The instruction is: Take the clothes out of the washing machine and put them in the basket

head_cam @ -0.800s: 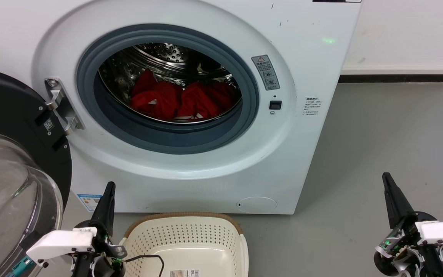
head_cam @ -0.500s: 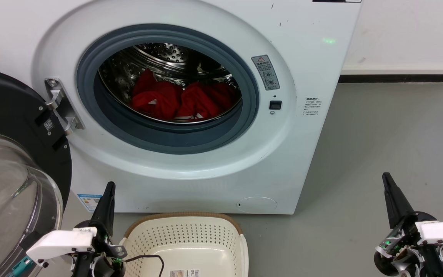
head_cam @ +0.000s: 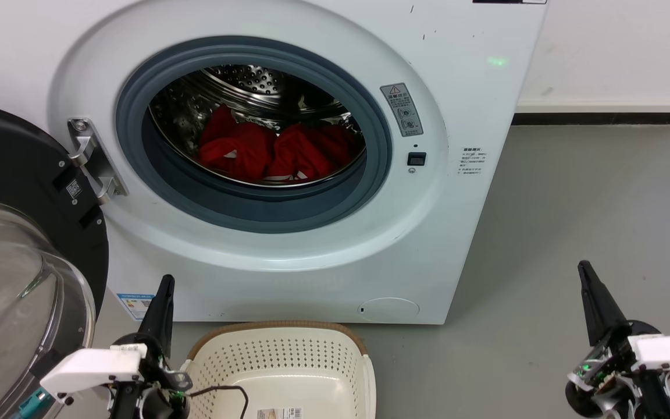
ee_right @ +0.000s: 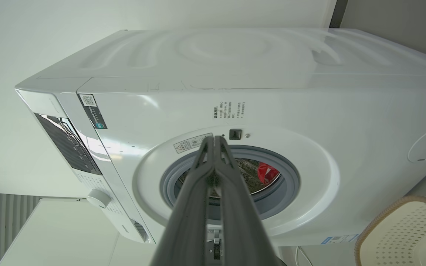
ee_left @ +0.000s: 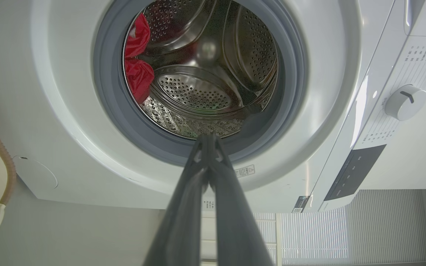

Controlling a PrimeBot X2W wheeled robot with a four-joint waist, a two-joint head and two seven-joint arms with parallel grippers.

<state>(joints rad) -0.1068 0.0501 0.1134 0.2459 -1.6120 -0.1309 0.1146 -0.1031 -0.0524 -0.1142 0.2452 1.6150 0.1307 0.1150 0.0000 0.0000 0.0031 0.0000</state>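
Red clothes [head_cam: 277, 151] lie in the washing machine [head_cam: 416, 256], the basket [head_cam: 280, 355] holds none, left gripper [head_cam: 166, 286] and right gripper [head_cam: 586, 273] hang clenched and empty, so the whole job is left

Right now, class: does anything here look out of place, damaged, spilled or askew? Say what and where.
Nothing spilled or askew. Two small oddities: dark scuff marks on the upper front of the washing machine, and a black cable drooping into the basket.

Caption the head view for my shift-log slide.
Red clothes lie inside the open washing machine; the cream basket sits below, flanked by the shut left tool and right tool.
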